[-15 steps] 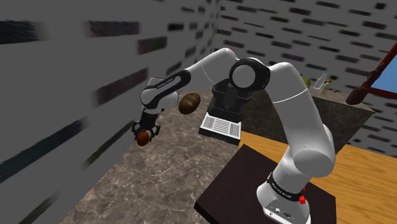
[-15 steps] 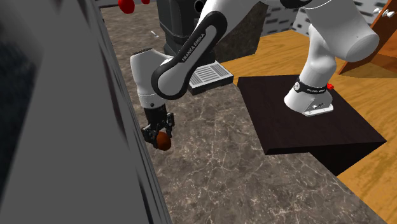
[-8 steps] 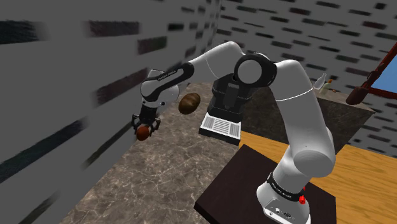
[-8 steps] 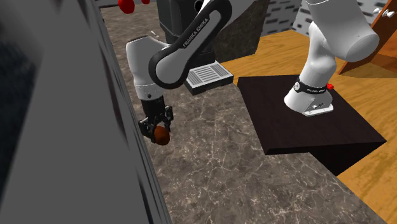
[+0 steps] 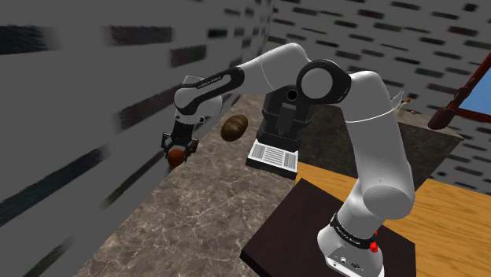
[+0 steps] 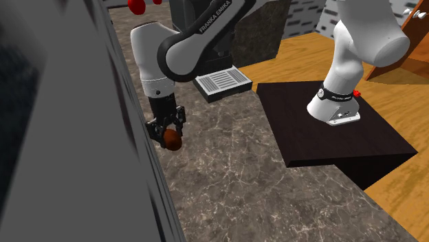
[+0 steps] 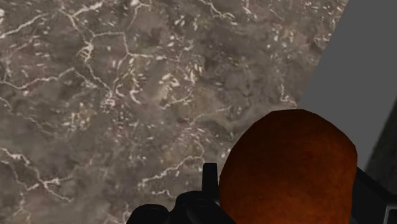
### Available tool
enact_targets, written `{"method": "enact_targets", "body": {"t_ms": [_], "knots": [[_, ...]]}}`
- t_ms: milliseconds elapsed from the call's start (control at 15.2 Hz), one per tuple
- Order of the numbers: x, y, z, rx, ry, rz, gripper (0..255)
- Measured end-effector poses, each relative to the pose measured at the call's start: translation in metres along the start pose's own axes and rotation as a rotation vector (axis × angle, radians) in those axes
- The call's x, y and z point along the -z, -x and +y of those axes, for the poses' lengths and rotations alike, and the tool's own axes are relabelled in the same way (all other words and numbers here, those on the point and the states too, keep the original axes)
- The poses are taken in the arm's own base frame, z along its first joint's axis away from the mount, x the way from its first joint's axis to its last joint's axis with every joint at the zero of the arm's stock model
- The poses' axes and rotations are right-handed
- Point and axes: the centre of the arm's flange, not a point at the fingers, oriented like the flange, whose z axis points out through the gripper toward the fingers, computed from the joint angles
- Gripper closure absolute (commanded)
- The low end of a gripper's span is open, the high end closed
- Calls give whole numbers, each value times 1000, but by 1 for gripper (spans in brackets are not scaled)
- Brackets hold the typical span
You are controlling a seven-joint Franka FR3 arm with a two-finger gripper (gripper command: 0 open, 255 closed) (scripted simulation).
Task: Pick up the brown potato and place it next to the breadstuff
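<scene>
My black gripper (image 5: pixel 175 151) hangs close to the grey wall, shut on a reddish-brown potato (image 5: pixel 175 157) held a little above the marbled counter (image 5: pixel 204 212). In the second exterior view the gripper (image 6: pixel 167 133) points down with the potato (image 6: pixel 172 141) at its tips. Through the wrist view the potato (image 7: pixel 286 168) sits clasped between the fingers (image 7: pixel 209 183), over the counter's edge by the wall. A brown oval loaf (image 5: pixel 234 127) rests farther along the counter, beyond the gripper and next to a dark appliance.
A dark appliance with a white grilled tray (image 5: pixel 272 154) stands behind the arm; the tray also shows in the second exterior view (image 6: pixel 222 82). The grey wall (image 5: pixel 71 142) runs right beside the gripper. The dark stand (image 6: pixel 330 137) sits on a wooden floor. A red object (image 6: pixel 141 5) lies far back.
The gripper has carried the potato upward and along the wall toward the loaf. It stays shut on the potato throughout.
</scene>
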Motion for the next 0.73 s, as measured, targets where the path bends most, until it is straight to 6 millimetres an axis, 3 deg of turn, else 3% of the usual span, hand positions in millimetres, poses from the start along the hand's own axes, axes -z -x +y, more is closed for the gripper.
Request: {"method": "enact_targets", "body": {"t_ms": [462, 726], "knots": [[33, 9, -6, 0, 0, 0, 255], [50, -15, 23, -1, 0, 0, 255]]}}
